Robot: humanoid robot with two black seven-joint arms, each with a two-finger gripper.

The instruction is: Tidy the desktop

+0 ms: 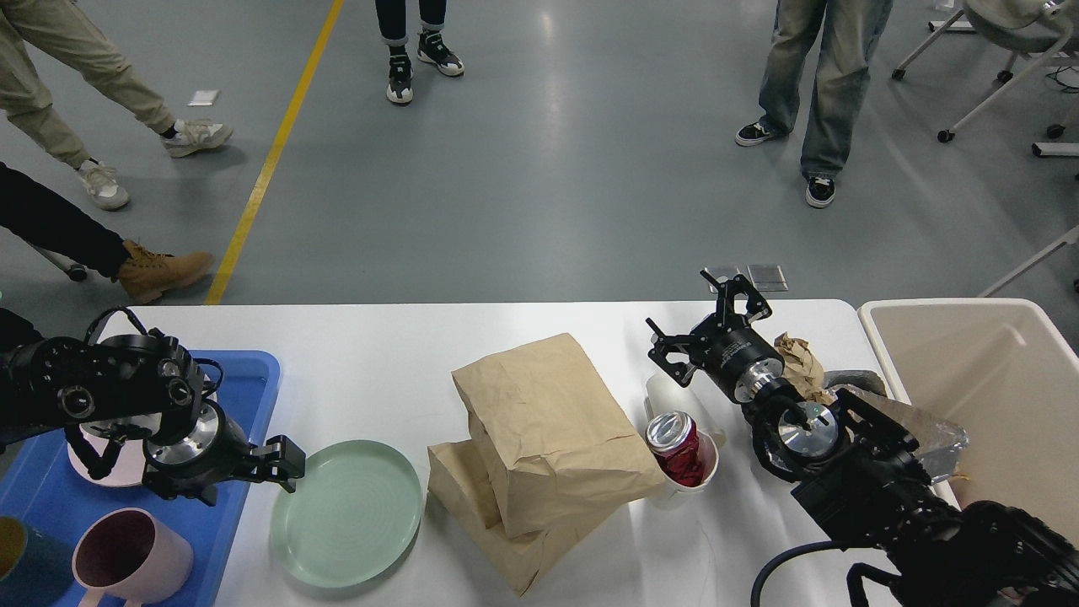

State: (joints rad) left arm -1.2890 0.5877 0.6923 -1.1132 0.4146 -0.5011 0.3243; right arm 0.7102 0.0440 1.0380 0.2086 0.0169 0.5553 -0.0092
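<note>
Desktop (379, 371), open room behind bags (539, 438)

The pink plate (101, 472) is largely covered by the left arm (110, 396). The teal cup (21, 569) is cut off at the lower left corner. The bin (995, 379) is cropped on the right.

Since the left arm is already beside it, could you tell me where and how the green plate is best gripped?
Grip the green plate by its raised rim on the left edge, nearest the left gripper. It lies flat on the desktop, so one finger should probably slide under the rim and the other press on top. The paper bags crowd its right side.
</note>
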